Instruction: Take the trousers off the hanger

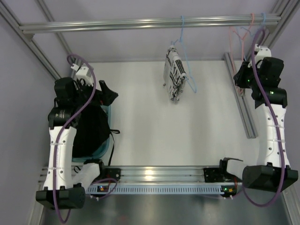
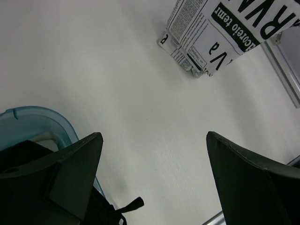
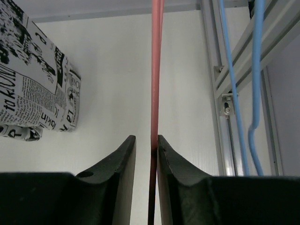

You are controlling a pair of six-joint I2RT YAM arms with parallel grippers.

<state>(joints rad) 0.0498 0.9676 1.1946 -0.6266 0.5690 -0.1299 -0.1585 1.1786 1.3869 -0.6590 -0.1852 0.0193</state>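
Observation:
The black trousers (image 1: pixel 89 131) lie bunched in a teal basket (image 1: pixel 111 140) at the left, under my left arm. They are off the hanger. In the left wrist view the trousers (image 2: pixel 101 211) and a drawstring show at the bottom left. My left gripper (image 1: pixel 107 93) (image 2: pixel 154 140) is wide open and empty, over the basket's edge. The pink-red wire hanger (image 1: pixel 233 40) hangs at the far right. In the right wrist view its wire (image 3: pixel 156 70) runs between the narrowly parted jaws of my right gripper (image 3: pixel 146 138) (image 1: pixel 241 75), against the right finger, with a gap to the left finger.
A black-and-white patterned garment (image 1: pixel 176 75) (image 2: pixel 220 33) (image 3: pixel 33 89) hangs on a light blue hanger (image 1: pixel 187 61) from the top rail (image 1: pixel 150 23). More blue hanger wire (image 3: pixel 255 70) hangs right of the pink one. An aluminium rail (image 1: pixel 241 98) lies along the table's right side.

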